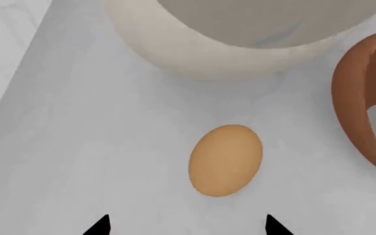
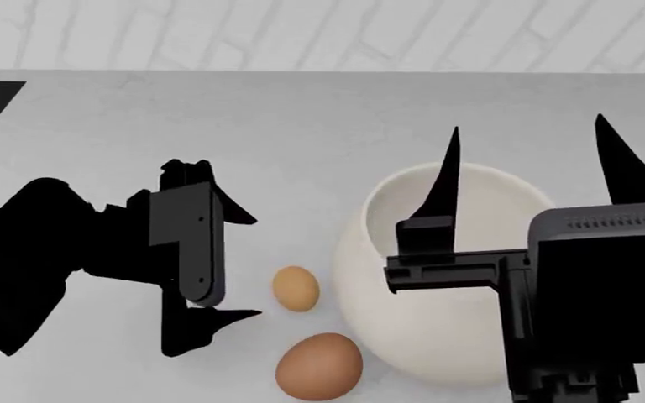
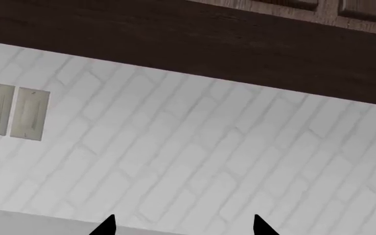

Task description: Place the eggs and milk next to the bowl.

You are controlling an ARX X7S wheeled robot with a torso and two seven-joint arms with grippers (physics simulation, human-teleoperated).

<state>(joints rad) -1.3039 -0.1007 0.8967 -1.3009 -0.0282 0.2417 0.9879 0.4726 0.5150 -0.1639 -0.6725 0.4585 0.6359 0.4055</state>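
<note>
Both black grippers, left and right, have jaws spread and empty, while two eggs, a small pale-tan egg and larger reddish-brown egg, lie lower centre on the white bench beside one cream-white deep bowl.

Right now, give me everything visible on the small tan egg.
The small egg is smooth, pale tan and unmarked. It lies on its side on the pale counter, just left of the bowl, apart from it. The bigger brown egg lies nearer the robot. The left gripper sits open beside it; nothing touches it but the counter.
</note>
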